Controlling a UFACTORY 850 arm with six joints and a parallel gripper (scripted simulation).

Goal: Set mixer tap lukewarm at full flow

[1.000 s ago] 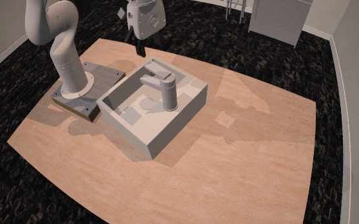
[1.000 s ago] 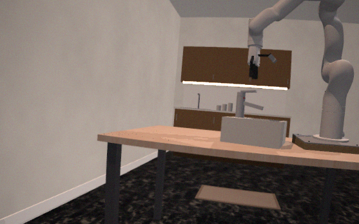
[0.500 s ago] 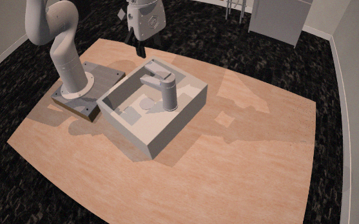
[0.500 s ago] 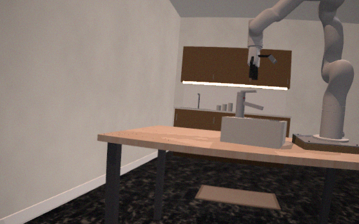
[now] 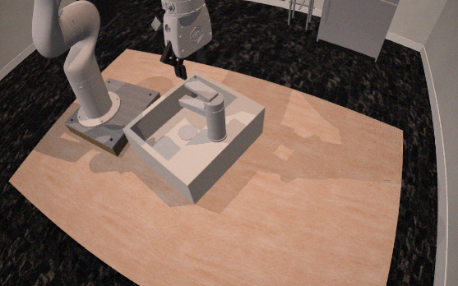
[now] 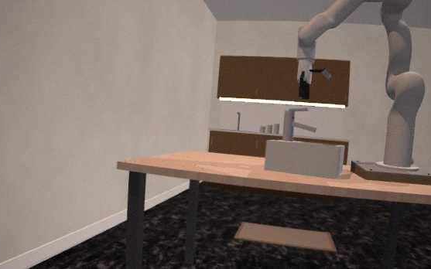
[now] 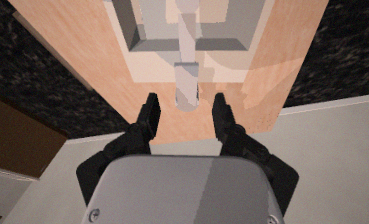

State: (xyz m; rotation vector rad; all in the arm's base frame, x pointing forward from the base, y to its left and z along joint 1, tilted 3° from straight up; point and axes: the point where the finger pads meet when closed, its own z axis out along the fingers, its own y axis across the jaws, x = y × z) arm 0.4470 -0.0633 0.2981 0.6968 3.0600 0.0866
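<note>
The grey mixer tap (image 5: 216,119) stands in a grey sink basin (image 5: 196,136) on the wooden table. Its flat lever (image 5: 198,91) lies low on top of the tap body and points out over the spout (image 5: 189,103), toward the arm's side. In the side view the lever (image 6: 299,110) is level. My gripper (image 5: 178,66) (image 6: 304,90) is open and empty. It hangs well above the lever's free end. In the wrist view the lever's tip (image 7: 187,90) shows between my two fingers, far below them.
The arm's base plate (image 5: 110,115) sits right beside the basin on the table. The basin's walls (image 6: 304,158) rise around the tap. A kitchen counter and cabinets stand behind the table, far off.
</note>
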